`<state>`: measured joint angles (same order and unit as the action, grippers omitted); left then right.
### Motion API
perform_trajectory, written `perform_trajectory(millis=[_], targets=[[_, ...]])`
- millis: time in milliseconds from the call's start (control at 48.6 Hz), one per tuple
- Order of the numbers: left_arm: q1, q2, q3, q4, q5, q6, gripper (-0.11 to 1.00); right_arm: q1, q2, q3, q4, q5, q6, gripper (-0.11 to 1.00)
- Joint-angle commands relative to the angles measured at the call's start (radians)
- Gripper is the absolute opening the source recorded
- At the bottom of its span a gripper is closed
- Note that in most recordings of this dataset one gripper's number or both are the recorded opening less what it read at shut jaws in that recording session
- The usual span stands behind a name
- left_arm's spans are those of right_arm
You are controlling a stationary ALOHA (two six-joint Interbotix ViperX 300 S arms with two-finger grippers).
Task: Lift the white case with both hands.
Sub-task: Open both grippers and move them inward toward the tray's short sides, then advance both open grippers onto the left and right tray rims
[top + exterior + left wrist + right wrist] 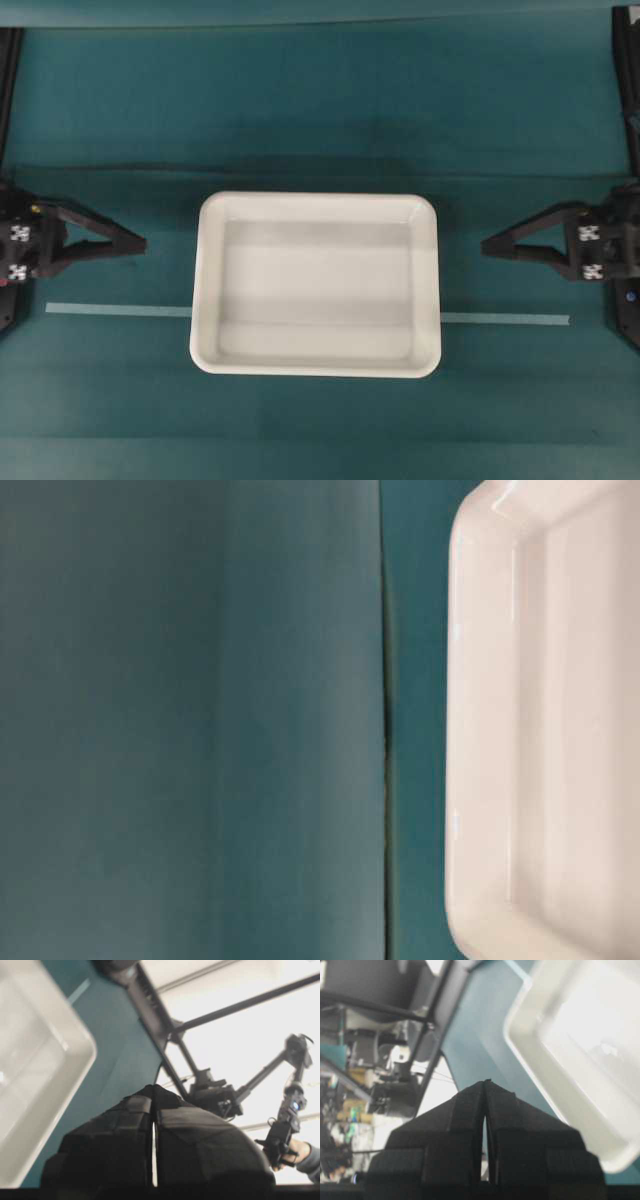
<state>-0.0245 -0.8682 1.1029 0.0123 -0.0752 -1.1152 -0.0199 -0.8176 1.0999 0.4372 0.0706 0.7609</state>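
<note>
Sitting empty on the green bench [320, 120]: the white case [316, 284].
Both grippers (left [143, 243], right [484, 243]) wait clenched, well clear of its short rims.

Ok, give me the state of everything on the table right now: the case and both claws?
white case: flat on the teal table, upright, empty, untouched.
left claw: shut, holding nothing, apart from the case's left side.
right claw: shut, holding nothing, apart from the case's right side.
pale tape strip: flat on the table, running under the case.

left claw [140, 243]: black, pointed triangular fingers, white cross markers | right claw [487, 244]: same
</note>
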Motion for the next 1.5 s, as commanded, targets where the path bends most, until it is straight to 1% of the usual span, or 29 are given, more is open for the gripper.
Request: perform_trajectory(millis=[0,82,144,247,391,452,514,576,637,719,802,863,925,966,1048,1089,1172,1274,1480], targets=[[0.005,0.048,-0.023,0.003,0.014,-0.046,-0.04,-0.023,0.052,-0.009,0.003,0.014,0.060,0.00],[0.008,0.069,-0.021,0.003,0.026,-0.078,-0.03,-0.040,0.074,-0.002,0.003,0.031,0.118,0.00],[0.009,0.086,-0.021,0.003,0.035,-0.095,-0.03,-0.052,0.086,0.003,0.003,0.043,0.146,0.00],[0.012,0.109,-0.017,0.003,0.040,-0.127,-0.03,-0.061,0.101,0.009,0.003,0.055,0.153,0.00],[0.017,0.127,-0.014,0.003,0.038,-0.135,-0.03,-0.072,0.107,0.021,0.003,0.052,0.156,0.00],[0.023,0.135,-0.014,0.003,0.038,-0.137,-0.02,-0.075,0.107,0.023,0.003,0.048,0.158,0.04],[0.026,0.141,-0.014,0.003,0.035,-0.137,0.02,-0.080,0.109,0.026,0.003,0.048,0.158,0.12],[0.037,0.146,-0.015,0.003,0.034,-0.137,0.10,-0.086,0.110,0.029,0.008,0.048,0.161,0.25],[0.048,0.149,-0.015,0.003,0.032,-0.137,0.22,-0.094,0.117,0.031,0.008,0.048,0.175,0.41],[0.051,0.150,-0.011,0.003,0.041,-0.137,0.45,-0.095,0.126,0.031,0.008,0.048,0.189,0.64],[0.049,0.152,-0.003,0.003,0.049,-0.137,0.72,-0.094,0.138,0.034,0.002,0.048,0.189,0.83],[0.044,0.163,0.003,0.005,0.051,-0.137,0.88,-0.095,0.149,0.038,0.002,0.046,0.192,0.92],[0.037,0.179,0.014,0.005,0.049,-0.137,0.97,-0.095,0.166,0.043,0.003,0.046,0.195,0.94],[0.031,0.193,0.025,0.005,0.044,-0.135,0.99,-0.095,0.176,0.046,0.006,0.046,0.196,0.93],[0.025,0.225,0.051,0.005,0.038,-0.137,0.95,-0.095,0.201,0.052,0.008,0.046,0.206,0.93],[0.023,0.245,0.063,0.005,0.026,-0.137,0.95,-0.094,0.215,0.057,0.008,0.043,0.210,0.93],[0.032,0.288,0.091,0.006,-0.035,-0.135,0.96,-0.091,0.244,0.066,0.008,0.011,0.212,0.93],[0.054,0.347,0.124,0.006,-0.124,-0.135,0.96,-0.083,0.291,0.084,0.008,-0.066,0.216,0.93],[0.071,0.488,0.152,0.006,-0.278,-0.132,0.96,-0.067,0.394,0.104,0.009,-0.163,0.236,0.93]])
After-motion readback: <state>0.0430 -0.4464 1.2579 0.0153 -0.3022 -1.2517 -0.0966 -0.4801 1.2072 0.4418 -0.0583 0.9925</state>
